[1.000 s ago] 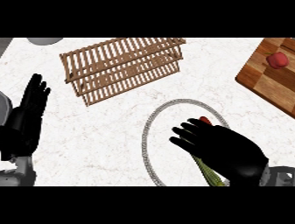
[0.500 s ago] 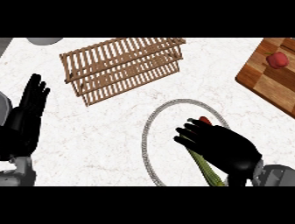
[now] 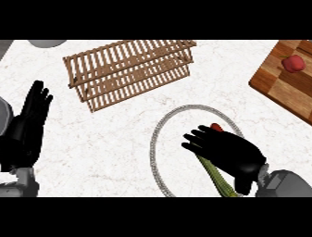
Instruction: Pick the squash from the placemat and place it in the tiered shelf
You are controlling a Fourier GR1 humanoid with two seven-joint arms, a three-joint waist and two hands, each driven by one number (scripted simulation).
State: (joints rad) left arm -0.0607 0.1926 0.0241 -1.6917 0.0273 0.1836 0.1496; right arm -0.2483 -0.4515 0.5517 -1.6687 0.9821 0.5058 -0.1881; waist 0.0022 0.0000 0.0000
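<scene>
Right hand: your right hand (image 3: 228,152) sat over the placemat (image 3: 159,139), palm down, fingers stretched out over the squash (image 3: 220,181).
Right fingers: straight and open over the squash's upper part; whether it was lifted off the mat, you couldn't tell from this view.
Squash: long pale green piece, sticking out below your right hand toward the lower edge, with a separate small red thing (image 3: 215,126) showing just above the fingers.
Squash place: it was on the placemat's right side, mostly hidden by the hand, well apart from the shelf.
Placemat: round, white with a grey rim, lower middle of the counter (image 3: 117,139).
Shelf: slatted wooden tiered shelf (image 3: 127,71) stood above and left of the placemat, nothing seen in it.
Left hand: your left hand (image 3: 23,125) was at the left edge, fingers straight and pointing up, holding nothing, resting.
Cutting board: checkered wooden board (image 3: 302,88) at the upper right, with a red fruit (image 3: 294,63) on its top part.
Bowl: grey round thing (image 3: 46,43) cut off at the top left.
</scene>
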